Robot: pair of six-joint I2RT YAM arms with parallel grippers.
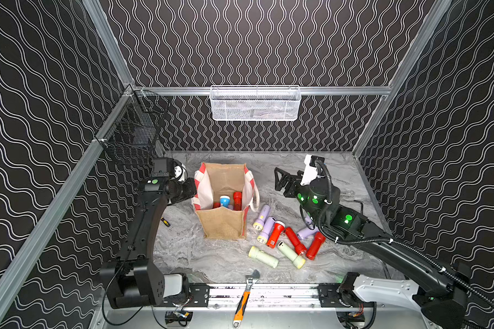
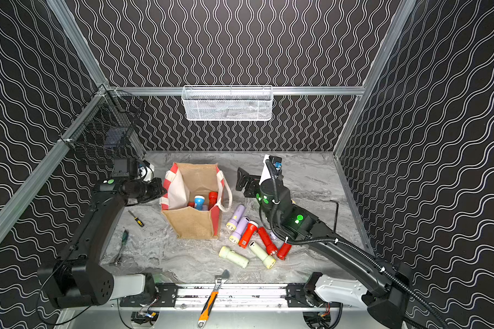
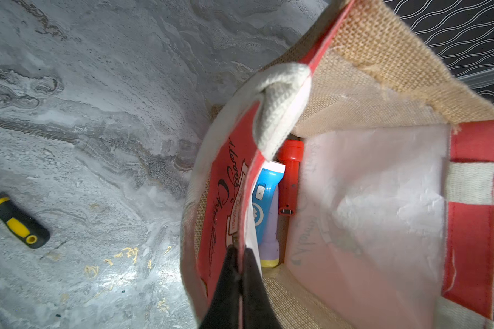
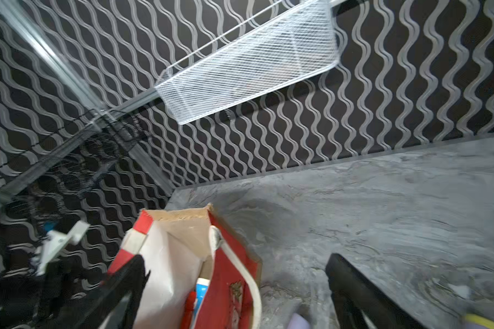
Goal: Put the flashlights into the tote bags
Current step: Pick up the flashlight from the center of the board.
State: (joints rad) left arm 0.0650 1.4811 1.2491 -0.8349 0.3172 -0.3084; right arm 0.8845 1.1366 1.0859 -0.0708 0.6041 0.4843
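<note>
The gripper [image 4: 237, 257] stands wide open and empty. Counting straight ahead of it as twelve, the bag [image 4: 168, 256] gapes open at eleven o'clock. One black finger [image 4: 120, 284] crosses in front of its corner. Inside show a blue flashlight [image 4: 202, 289] and a red flashlight [image 4: 188, 309]. Bare table [image 4: 382, 199] spreads toward two o'clock. A white mesh basket [image 4: 248, 65] hangs high on the wall at twelve, and a black wire basket [image 4: 69, 159] at ten.

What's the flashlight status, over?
Left gripper shut on bag wall. Right gripper open, empty, beside bag. Some flashlights bagged, nine on table. Bag mouth clear.
</note>
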